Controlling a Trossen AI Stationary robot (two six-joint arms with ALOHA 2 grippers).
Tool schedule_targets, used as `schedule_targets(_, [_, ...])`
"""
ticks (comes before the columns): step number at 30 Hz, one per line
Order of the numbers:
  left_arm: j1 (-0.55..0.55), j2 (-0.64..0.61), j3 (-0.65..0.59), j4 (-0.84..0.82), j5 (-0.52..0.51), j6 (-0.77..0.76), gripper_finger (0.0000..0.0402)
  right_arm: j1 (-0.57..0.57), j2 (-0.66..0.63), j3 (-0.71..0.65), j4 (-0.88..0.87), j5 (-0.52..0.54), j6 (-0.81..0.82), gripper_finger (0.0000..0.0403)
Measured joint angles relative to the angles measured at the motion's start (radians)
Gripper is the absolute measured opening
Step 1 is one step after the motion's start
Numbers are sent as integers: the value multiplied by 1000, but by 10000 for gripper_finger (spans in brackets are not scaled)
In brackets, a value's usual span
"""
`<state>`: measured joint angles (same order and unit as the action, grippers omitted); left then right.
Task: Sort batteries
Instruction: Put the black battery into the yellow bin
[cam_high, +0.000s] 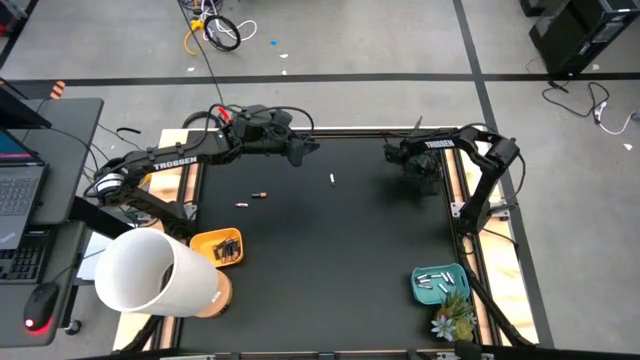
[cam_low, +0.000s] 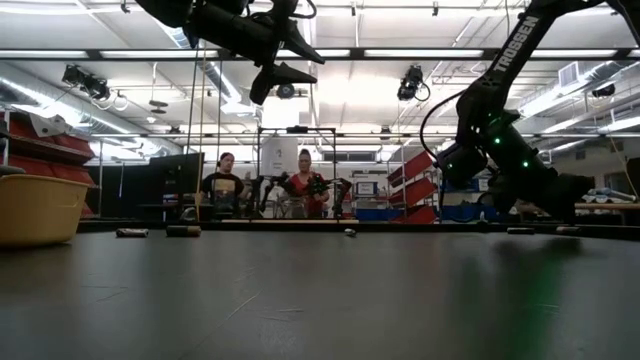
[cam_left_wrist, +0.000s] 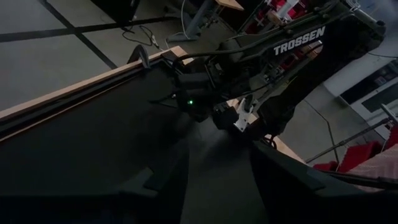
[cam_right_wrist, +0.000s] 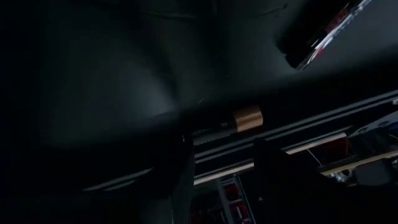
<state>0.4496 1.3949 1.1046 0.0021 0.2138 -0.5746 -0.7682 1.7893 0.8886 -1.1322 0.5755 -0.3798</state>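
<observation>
Batteries are seen in several places on the black tabletop (cam_high: 330, 260): a white one (cam_high: 332, 179) near the middle toward the far edge, a dark copper-ended one (cam_high: 260, 194) and a pale one (cam_high: 241, 205) further left, with more already gathered in the orange tray (cam_high: 222, 247) and the teal tray (cam_high: 440, 283). The right gripper (cam_high: 420, 170) is lowered to the tabletop near the far right corner, and in its wrist view a dark battery with a copper end (cam_right_wrist: 227, 126) lies just ahead of its fingers; whether anything is clamped cannot be told. The left gripper (cam_high: 298, 152) is held high above the far edge, its jaws spread and empty. Each battery is judged to be light, rigid and smooth, so it is likely to roll or slip when nudged. Hold is best taken across the middle of the barrel, with the fingers set square to its length.
</observation>
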Motion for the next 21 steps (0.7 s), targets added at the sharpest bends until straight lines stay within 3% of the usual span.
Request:
schedule_targets(14, [0,0,0,0,0,-5,186,-18,0,0,-5,-30,6,150])
schedule_targets(21, [0,0,0,0,-7,-5,186,1,-3,0,-69,-47,91,150])
